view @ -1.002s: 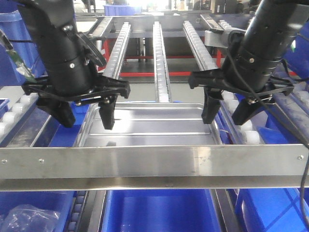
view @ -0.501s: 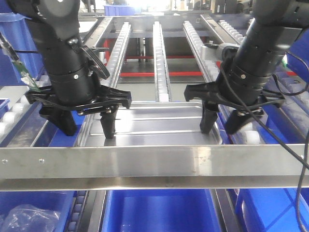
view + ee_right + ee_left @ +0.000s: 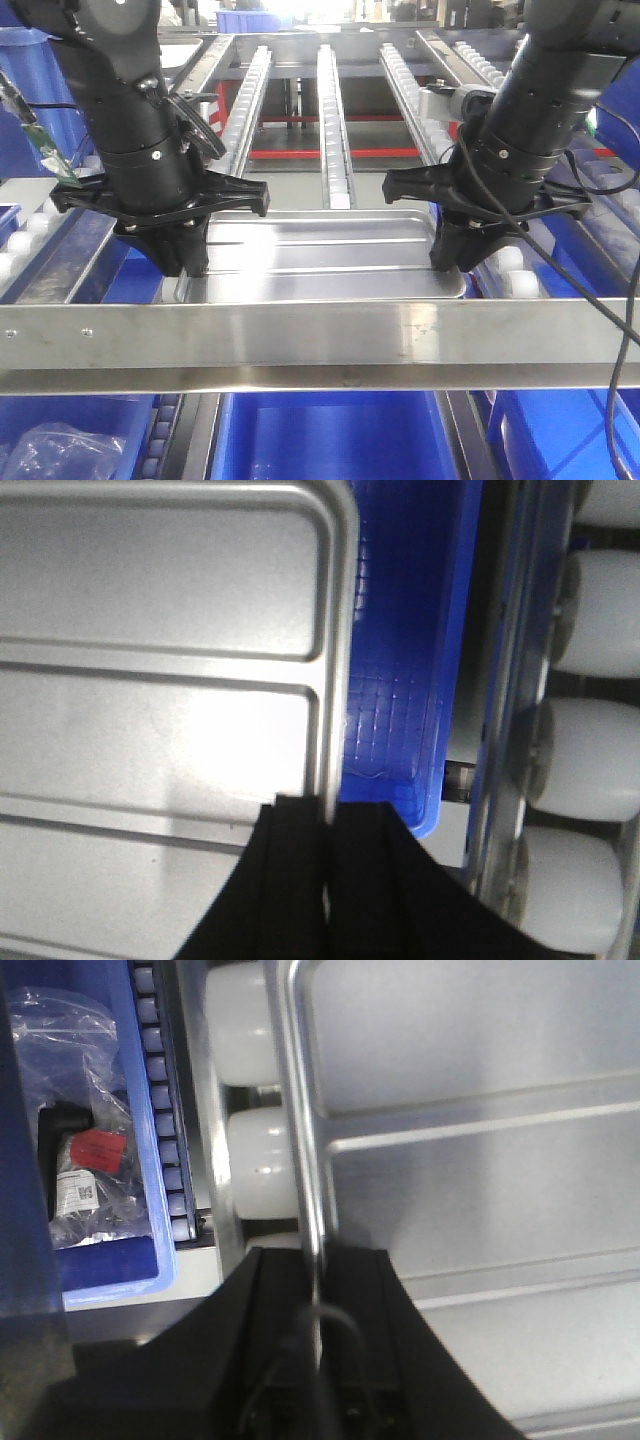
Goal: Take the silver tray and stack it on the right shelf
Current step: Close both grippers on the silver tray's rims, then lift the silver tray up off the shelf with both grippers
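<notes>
Silver tray in L-grip, R-grip

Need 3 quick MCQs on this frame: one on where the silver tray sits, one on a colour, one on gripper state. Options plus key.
1. Where is the silver tray?
A. In the bin below the rack
B. On the middle shelf, just behind the front crossbar
C. On top of the crossbar

2. What colour is the bin under the crossbar?
A. Red
B. Blue
C. Green

3. What state are the left gripper and right gripper in?
A. Both open above the tray
B. Only the left one shut
C. Both shut on the tray's rim

Key:
1 B, the front view shows the tray between the roller lanes and the crossbar.
2 B, its walls are plain blue.
3 C, each wrist view shows the fingers clamped across the rim.
</notes>
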Controlling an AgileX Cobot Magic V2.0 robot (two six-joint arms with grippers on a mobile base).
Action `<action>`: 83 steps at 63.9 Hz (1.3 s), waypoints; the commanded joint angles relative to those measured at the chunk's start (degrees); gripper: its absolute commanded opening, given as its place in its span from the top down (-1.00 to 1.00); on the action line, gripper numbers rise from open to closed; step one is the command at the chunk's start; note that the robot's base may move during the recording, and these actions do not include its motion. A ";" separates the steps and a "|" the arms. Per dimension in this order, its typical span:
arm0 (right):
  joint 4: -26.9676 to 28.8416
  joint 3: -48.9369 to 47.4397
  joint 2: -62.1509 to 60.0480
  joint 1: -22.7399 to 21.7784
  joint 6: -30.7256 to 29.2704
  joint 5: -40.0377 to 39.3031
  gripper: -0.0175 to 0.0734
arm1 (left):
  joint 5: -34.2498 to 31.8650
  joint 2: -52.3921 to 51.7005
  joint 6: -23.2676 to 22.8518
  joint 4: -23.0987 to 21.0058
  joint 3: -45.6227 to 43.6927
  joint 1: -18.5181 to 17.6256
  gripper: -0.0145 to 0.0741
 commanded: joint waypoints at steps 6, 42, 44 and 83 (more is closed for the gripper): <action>-0.44 -1.36 -3.12 -0.13 -0.63 1.77 0.49 | 1.15 -3.08 -3.88 1.65 -1.27 -0.43 0.88; -6.09 -1.36 -16.28 0.84 -0.63 9.79 0.49 | 7.68 -14.81 -12.31 10.36 -1.27 -2.94 0.88; -6.66 -1.36 -17.18 1.30 -0.63 10.30 0.49 | 9.14 -15.87 -13.57 11.81 -1.27 -3.49 0.88; -17.89 7.36 -40.99 9.79 11.83 17.64 0.49 | 24.14 -31.05 -16.72 17.13 -1.27 -18.19 0.88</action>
